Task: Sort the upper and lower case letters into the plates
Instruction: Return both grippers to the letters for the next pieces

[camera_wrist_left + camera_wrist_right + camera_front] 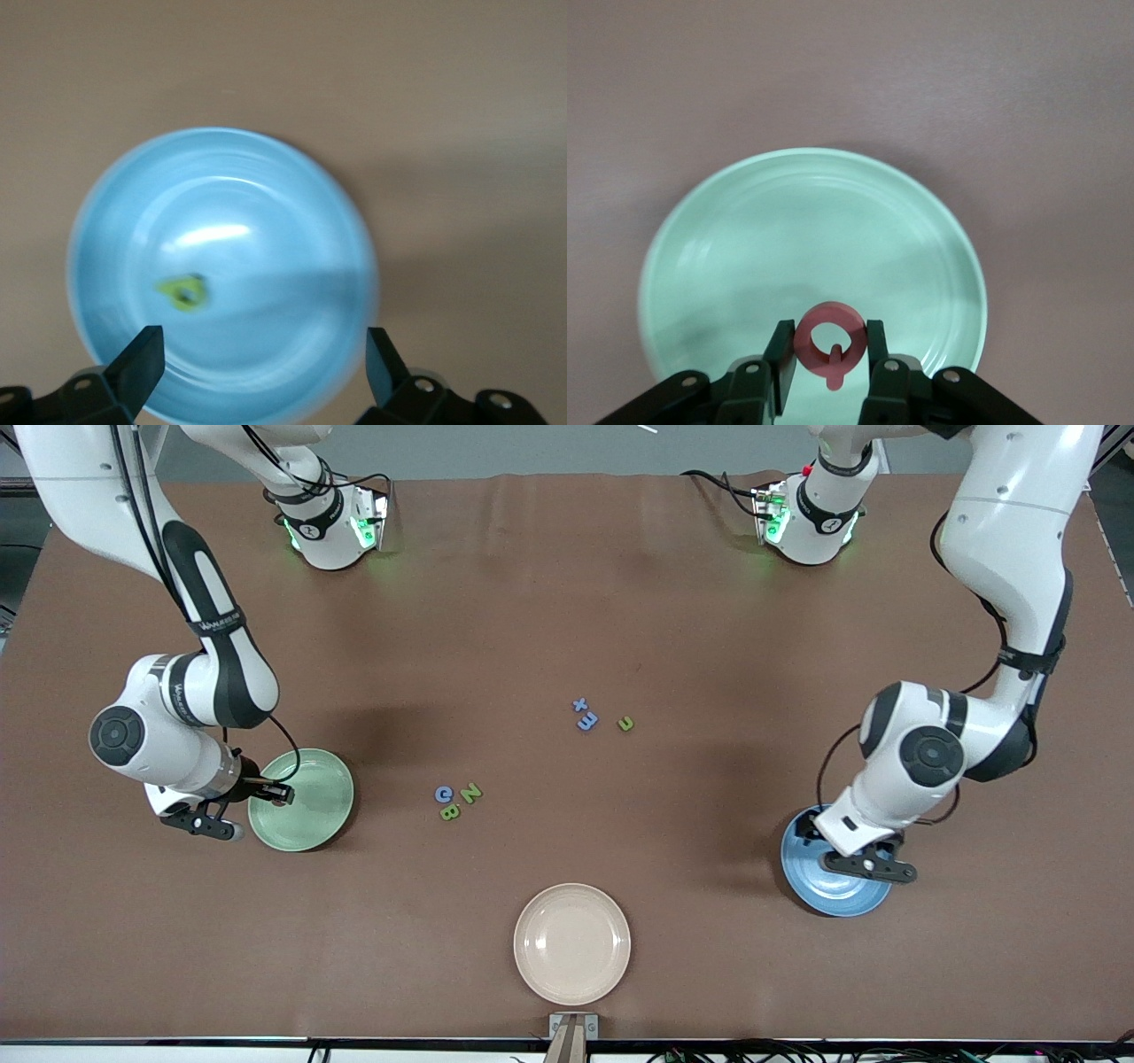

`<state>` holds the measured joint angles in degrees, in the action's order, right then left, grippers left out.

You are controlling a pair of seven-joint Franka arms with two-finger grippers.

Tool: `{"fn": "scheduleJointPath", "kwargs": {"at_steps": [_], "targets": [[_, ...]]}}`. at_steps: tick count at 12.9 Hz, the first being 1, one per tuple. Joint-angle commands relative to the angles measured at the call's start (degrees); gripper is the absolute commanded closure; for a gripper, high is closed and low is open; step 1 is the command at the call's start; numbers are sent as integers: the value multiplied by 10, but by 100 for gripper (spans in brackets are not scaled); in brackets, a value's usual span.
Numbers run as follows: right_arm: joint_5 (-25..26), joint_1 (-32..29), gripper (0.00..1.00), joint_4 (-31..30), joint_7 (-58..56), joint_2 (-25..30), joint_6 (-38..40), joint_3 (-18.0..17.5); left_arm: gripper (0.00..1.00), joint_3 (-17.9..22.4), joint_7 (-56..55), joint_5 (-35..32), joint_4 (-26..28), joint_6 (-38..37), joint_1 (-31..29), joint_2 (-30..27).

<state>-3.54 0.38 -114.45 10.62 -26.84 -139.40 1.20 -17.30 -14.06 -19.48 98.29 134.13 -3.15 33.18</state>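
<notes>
right gripper [829,359]: pinching a pink letter Q [830,343] between its fingers; in the right wrist view the ring of the letter sits in the gap, tail pointing down toward the bottom edge of the frame.

mint green plate [312,802]: lower left quarter of the front view. You can see the right gripper [276,792] hanging over its rim, on the side toward the right arm's end of the table.

key relation: the held Q is already above the plate's floor [806,257], not outside the rim. The plate's centre lies up-frame from the letter in the right wrist view, so your release looks like a straight drop, or at most a short carry toward the centre first.

left gripper [264,359]: fingers spread wide and holding nothing, over the blue plate [266,204].

blue plate, front view [819,886]: lower right, partly covered by the left arm's hand [864,857].

blue plate contents: one small green letter [183,292] lying on the floor, blurred, shape not readable.

letters on the table: blue x [580,705], blue E [587,722] and green u [625,724] near mid-frame; blue G [444,794], green N [470,793] and green B [450,811] lower, toward the mint plate.

nearer arm, your call: the G, N, B group looks closer to the right arm.

cream plate [572,943]: bottom centre, nothing in it.
</notes>
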Motion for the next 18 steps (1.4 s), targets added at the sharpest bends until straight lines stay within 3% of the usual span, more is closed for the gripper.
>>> {"fn": "scheduleJointPath", "kwargs": {"at_steps": [1,2,3,4,5,9,13,16,18], "targets": [[-6,2,99,-18,-6,-27,-41,-11,0,-63,-128,-4,17,-55,2,-18],[-6,2,97,-17,-6,-28,-40,-11,0,-83,-182,-6,26,-55,13,-15],[-6,3,76,-13,-5,-27,-35,-11,0,-90,-235,-6,28,-54,33,-9],[-6,3,11,-10,-3,-26,-34,-11,0,-90,-295,-13,27,-48,70,3],[-6,6,0,-3,-2,-22,-28,-12,0,-88,-345,-13,27,-31,105,16],[-6,54,0,150,122,-23,163,-14,3,-86,-523,-74,69,52,153,49],[6,136,0,156,228,-81,86,-13,15,-89,-647,-107,115,52,169,41],[68,178,0,123,314,-104,15,-12,19,-89,-690,-107,115,56,188,42],[82,196,0,111,353,-109,-3,-12,22,-89,-707,-107,115,56,198,44]]}}
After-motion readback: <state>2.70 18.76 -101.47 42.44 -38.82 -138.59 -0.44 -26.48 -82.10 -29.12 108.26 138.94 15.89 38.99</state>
